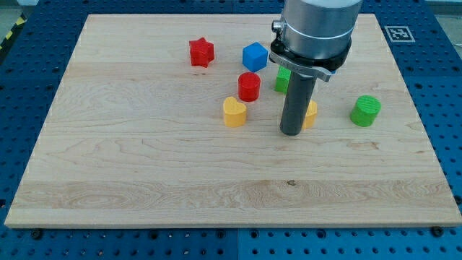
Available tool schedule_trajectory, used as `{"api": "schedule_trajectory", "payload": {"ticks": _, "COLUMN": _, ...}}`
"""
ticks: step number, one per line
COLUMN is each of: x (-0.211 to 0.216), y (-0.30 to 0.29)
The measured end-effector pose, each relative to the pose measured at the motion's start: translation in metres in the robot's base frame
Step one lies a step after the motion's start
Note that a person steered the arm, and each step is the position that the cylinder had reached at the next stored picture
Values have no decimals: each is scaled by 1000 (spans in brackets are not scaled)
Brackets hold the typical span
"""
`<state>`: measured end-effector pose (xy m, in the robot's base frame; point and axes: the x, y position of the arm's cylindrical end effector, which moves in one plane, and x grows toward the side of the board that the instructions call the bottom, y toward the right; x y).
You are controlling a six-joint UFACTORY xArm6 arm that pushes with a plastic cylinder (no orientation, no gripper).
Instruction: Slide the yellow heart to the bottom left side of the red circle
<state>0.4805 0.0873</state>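
Observation:
The yellow heart [233, 112] lies on the wooden board just below and to the left of the red circle [249, 86], almost touching it. My tip [291, 133] stands to the right of the heart, a short way off, and below-right of the red circle. It touches neither. The rod hides most of a second yellow block [311, 114] just to its right and part of a green block [282, 79] behind it.
A red star [201, 52] sits toward the view's top left. A blue cube [254, 55] is above the red circle. A green cylinder [366, 110] stands at the right. The board's edge [231, 222] borders a blue perforated table.

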Motion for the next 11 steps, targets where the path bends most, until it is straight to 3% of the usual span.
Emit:
{"api": "schedule_trajectory", "payload": {"ticks": 3, "x": -6, "y": -57}}
{"api": "schedule_trajectory", "payload": {"ticks": 6, "x": -17, "y": -47}}
{"api": "schedule_trajectory", "payload": {"ticks": 9, "x": -24, "y": -79}}
{"api": "schedule_trajectory", "payload": {"ticks": 11, "x": 19, "y": -1}}
